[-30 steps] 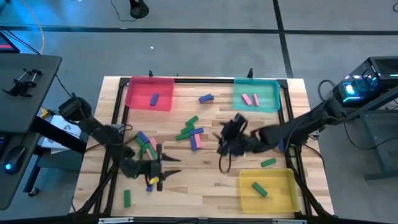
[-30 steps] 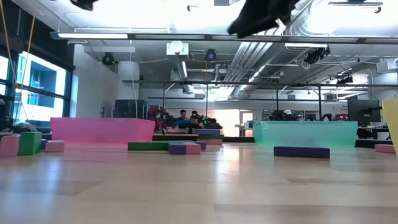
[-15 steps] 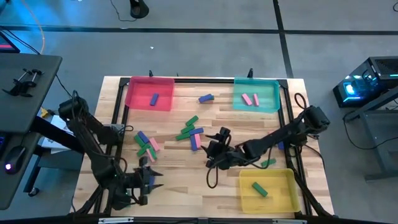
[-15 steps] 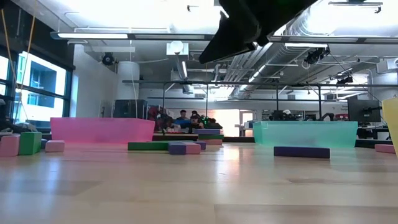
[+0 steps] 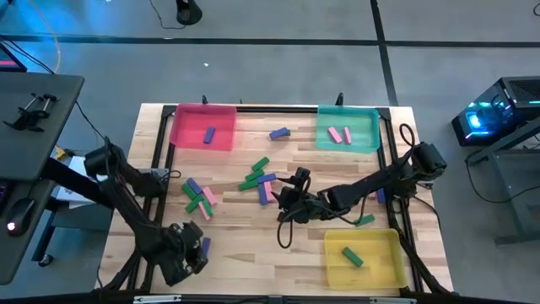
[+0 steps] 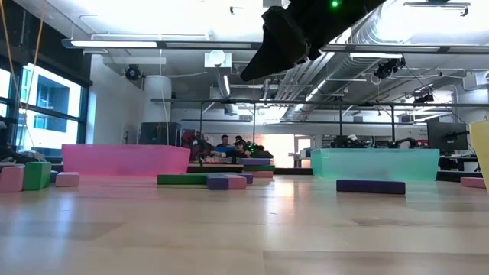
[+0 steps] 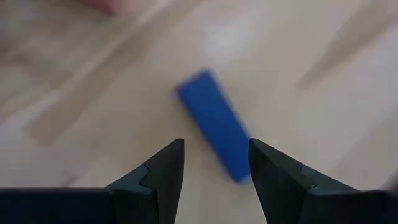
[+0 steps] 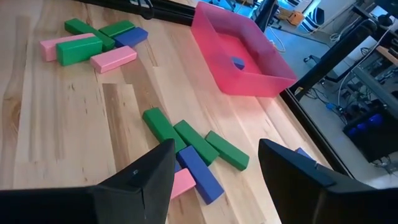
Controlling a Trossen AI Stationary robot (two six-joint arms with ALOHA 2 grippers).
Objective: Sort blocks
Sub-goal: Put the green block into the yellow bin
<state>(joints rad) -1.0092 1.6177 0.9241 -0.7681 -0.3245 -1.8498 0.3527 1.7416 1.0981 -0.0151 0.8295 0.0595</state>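
Small flat blocks lie on the wooden table. A loose cluster of green, blue-purple and pink ones (image 5: pixel 261 181) sits mid-table, and a second cluster (image 5: pixel 197 196) lies to its left. One blue block (image 5: pixel 205 246) lies alone near the near edge. My left gripper (image 5: pixel 196 252) hovers over it, open. In the left wrist view this blue block (image 7: pixel 214 127) lies flat between and ahead of the gripper (image 7: pixel 216 165). My right gripper (image 5: pixel 283 204) is open, just right of the middle cluster. The right wrist view shows that gripper (image 8: pixel 216 149) over green blocks (image 8: pixel 196 142).
The pink tray (image 5: pixel 181 127) at far left holds a blue block. The teal tray (image 5: pixel 371 131) at far right holds two pink blocks. The yellow tray (image 5: pixel 380 257) at near right holds a green one. A blue block lies on a green one at the far middle (image 5: pixel 279 133), and a single block lies beside the yellow tray (image 5: pixel 364 220).
My left gripper has swung toward the table's near-left corner and tipped downward over the lone blue block. My right gripper has moved left and a little toward the near edge, from mid-right of the table to the edge of the middle cluster. No block has visibly moved.
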